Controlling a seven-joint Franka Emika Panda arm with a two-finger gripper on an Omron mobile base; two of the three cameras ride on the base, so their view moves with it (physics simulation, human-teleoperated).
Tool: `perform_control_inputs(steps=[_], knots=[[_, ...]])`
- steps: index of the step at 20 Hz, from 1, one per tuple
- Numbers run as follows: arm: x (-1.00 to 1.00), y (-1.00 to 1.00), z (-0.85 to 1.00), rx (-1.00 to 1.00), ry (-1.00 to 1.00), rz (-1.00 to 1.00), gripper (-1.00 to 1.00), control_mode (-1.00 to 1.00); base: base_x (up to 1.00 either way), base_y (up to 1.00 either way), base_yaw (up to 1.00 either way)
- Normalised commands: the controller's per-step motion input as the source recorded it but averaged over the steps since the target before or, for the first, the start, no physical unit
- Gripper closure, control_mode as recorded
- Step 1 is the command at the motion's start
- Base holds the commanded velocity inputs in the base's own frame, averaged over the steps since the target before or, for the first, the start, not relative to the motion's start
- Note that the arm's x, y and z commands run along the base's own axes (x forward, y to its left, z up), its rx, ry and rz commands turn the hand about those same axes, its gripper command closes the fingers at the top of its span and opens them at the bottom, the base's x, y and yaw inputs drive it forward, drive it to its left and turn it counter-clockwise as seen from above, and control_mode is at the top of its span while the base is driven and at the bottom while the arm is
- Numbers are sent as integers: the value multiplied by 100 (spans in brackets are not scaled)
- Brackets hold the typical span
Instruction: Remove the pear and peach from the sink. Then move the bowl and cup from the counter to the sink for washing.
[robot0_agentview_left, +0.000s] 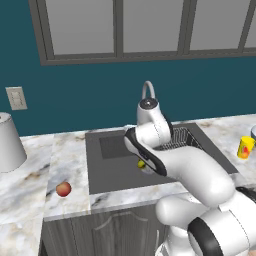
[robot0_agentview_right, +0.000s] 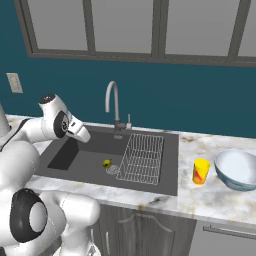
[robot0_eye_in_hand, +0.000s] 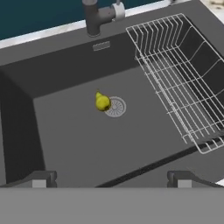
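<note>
The yellow-green pear (robot0_eye_in_hand: 102, 102) lies on the floor of the dark grey sink (robot0_eye_in_hand: 65, 131), touching the left edge of the round drain (robot0_eye_in_hand: 116, 106). My gripper (robot0_eye_in_hand: 111, 180) hangs open above the basin, nothing between its fingertips (robot0_eye_in_hand: 40, 179), with the pear ahead of it. The peach (robot0_agentview_left: 63, 189) rests on the marble counter (robot0_agentview_left: 30, 185) left of the sink (robot0_agentview_left: 100, 165). On the counter right of the sink stand the yellow cup (robot0_agentview_right: 201, 171) and the pale bowl (robot0_agentview_right: 237, 169), side by side. My arm partly covers the pear (robot0_agentview_left: 141, 163) in the left base view.
A wire rack (robot0_agentview_right: 142, 157) fills the sink's right side, and the curved steel faucet (robot0_agentview_right: 114, 100) rises behind the basin. A large grey-white paper towel roll stands at the far left of the counter. A blue wall with a window backs everything.
</note>
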Motion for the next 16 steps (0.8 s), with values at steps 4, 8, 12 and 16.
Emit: perform_control_inputs(steps=[4,8,12,16], knots=[[21,0,-18,-1,-3,0,-100,-100,0,0,0],[21,0,-17,0,-1,0,-100,-100,0,0,0],[22,0,-18,0,0,0,-100,-100,0,0,0],[15,0,-15,0,0,0,-100,-100,0,0,0]])
